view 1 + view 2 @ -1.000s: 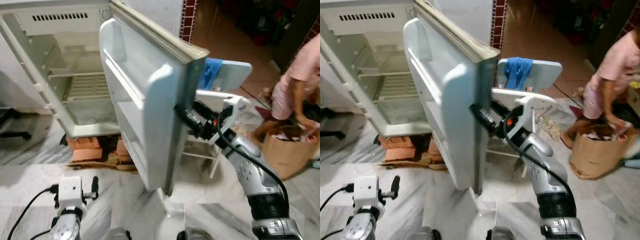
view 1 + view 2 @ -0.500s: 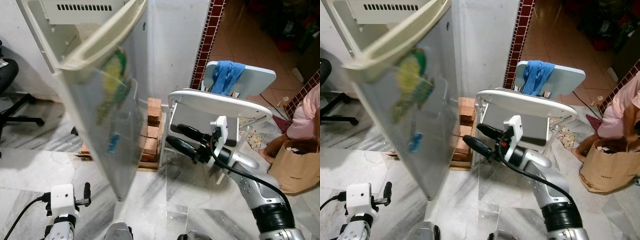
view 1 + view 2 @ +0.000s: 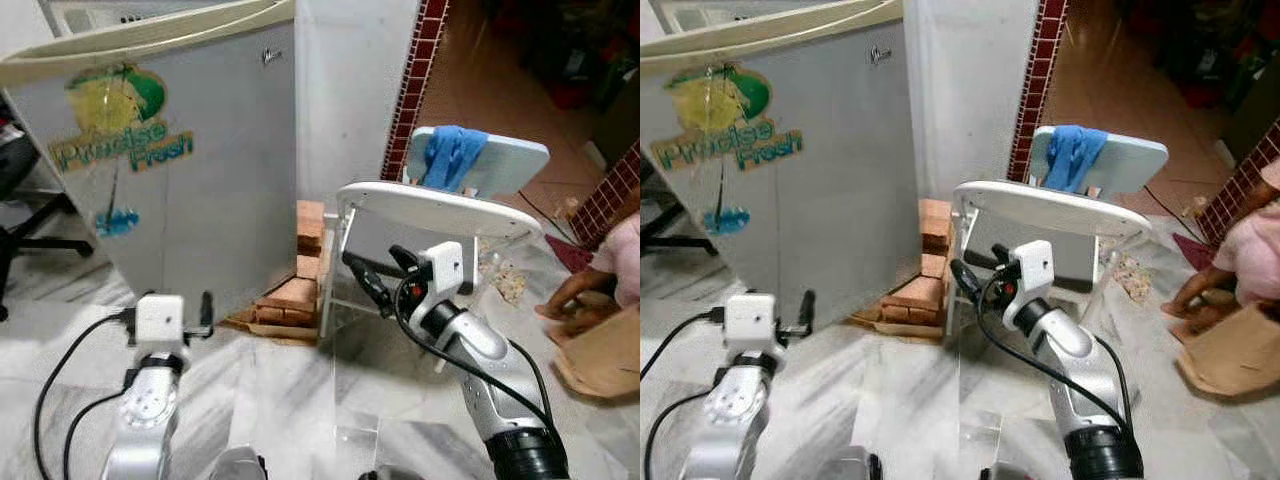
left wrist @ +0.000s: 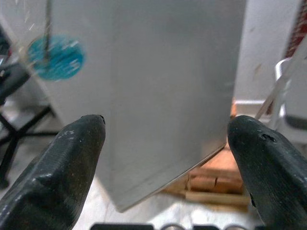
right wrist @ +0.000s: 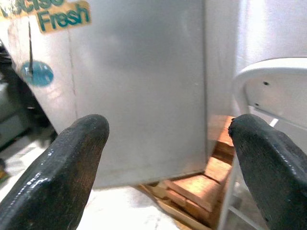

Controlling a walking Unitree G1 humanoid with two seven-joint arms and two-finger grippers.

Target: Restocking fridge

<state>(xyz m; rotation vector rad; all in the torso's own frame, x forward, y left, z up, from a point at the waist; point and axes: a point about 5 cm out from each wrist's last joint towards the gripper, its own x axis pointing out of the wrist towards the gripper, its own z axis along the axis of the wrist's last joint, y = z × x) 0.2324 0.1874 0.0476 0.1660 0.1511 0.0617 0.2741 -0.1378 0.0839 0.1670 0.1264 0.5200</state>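
The grey fridge door [image 3: 215, 200] stands swung across the fridge front, showing its green and yellow sticker [image 3: 120, 125]. My left gripper [image 3: 205, 308] is raised just before the door's lower part, open and empty; in the left wrist view its fingers [image 4: 72, 163] spread wide with the door [image 4: 158, 72] between them. My right gripper [image 3: 372, 275] hovers open between the door's right edge and a white chair, holding nothing. In the right wrist view its fingers [image 5: 72, 163] frame the door [image 5: 139, 86] and the chair's rim.
A white plastic chair [image 3: 440, 210] with a blue cloth [image 3: 450, 155] stands right of the fridge. Red bricks [image 3: 290, 295] prop the fridge base. A person [image 3: 600, 285] bends over a paper bag [image 3: 600, 365] at far right. An office chair base [image 3: 30, 240] sits left.
The fridge door has swung from wide open to partly closed, still well ajar. My right gripper has come off the door's edge. My left arm has risen toward the door. The camera has shifted.
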